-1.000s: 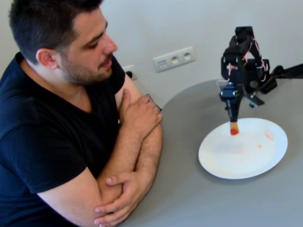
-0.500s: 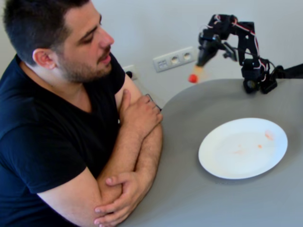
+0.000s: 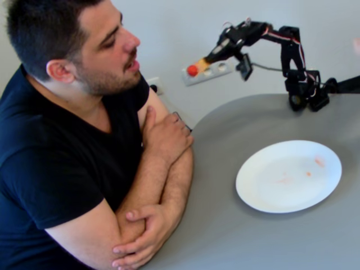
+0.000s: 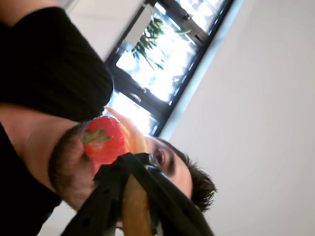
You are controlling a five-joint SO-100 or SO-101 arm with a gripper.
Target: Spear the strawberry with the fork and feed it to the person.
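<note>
The pincer (image 3: pixel 209 58) is clenched on the fork (image 3: pixel 201 63), whose pale yellow-orange plastic head juts from the black jaws toward the left of the fixed view; in the wrist view the fork (image 4: pixel 129 135) curves up behind the fruit. The strawberry (image 3: pixel 192 70) sits impaled on the tines, airborne, well above the worktop (image 3: pixel 236 236) and roughly level with the mouth of the person (image 3: pixel 84 112). A second ago the fruit hung just over the plate (image 3: pixel 247 185); half a second ago it was lifted clear and nearer the wall; it has now travelled further left and the arm is stretched out toward the face. Judgement: spearing is complete, delivery is under way, a gap to the mouth remains to be closed. The strawberry (image 4: pixel 103 140) is glossy, bright red, rounded, with a few green calyx scraps showing. The plate is white, round and smooth, bearing only faint orange-pink smears. The worktop is matt grey with a curved edge. The person, in a black T-shirt, keeps folded forearms on its rim, head turned toward the fruit.
</note>
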